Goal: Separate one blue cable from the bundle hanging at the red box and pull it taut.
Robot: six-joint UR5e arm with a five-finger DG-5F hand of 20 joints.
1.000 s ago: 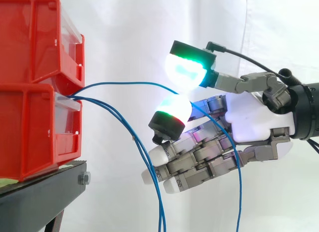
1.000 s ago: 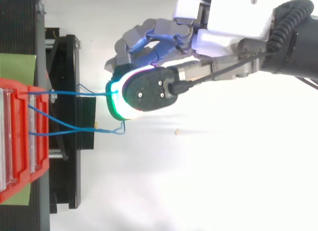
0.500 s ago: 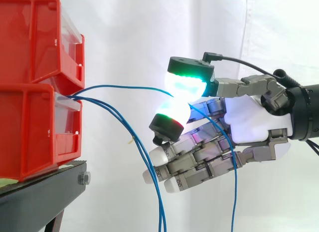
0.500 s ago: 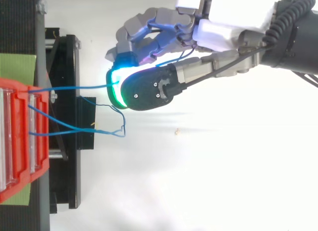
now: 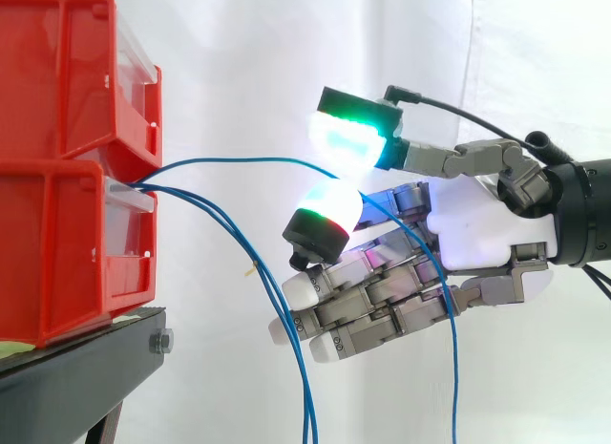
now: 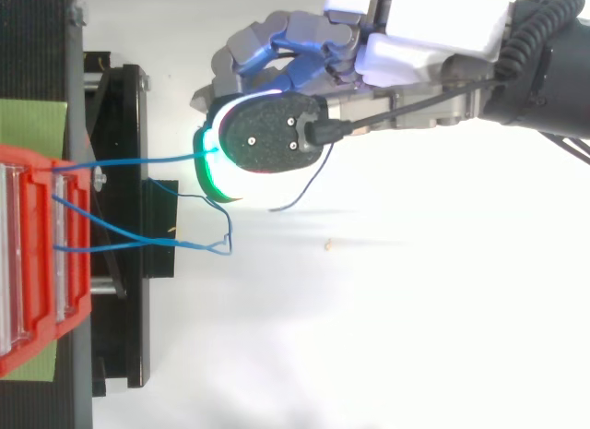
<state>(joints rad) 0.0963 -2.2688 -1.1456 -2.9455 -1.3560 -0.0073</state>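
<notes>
**Cable pinch closed**

Side view: the hand [image 5: 477, 239] sits right of the red box [image 5: 67, 243] with its pads [image 5: 329, 215] closed together. One blue cable [image 5: 239, 159] arcs from the box to between the pads, pinched there, and the other cables [image 5: 305, 406] droop below.

Top view: that cable [image 6: 138, 160] runs from the box [image 6: 37, 263] to the pads. I'd keep the pinch firm and pull straight away from the box.

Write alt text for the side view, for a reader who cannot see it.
A robot hand extends from the right toward two stacked red bins on a black stand. One blue cable arcs from the lower bin across to the hand and drapes down over it, while two other blue cables hang slack below.
</notes>
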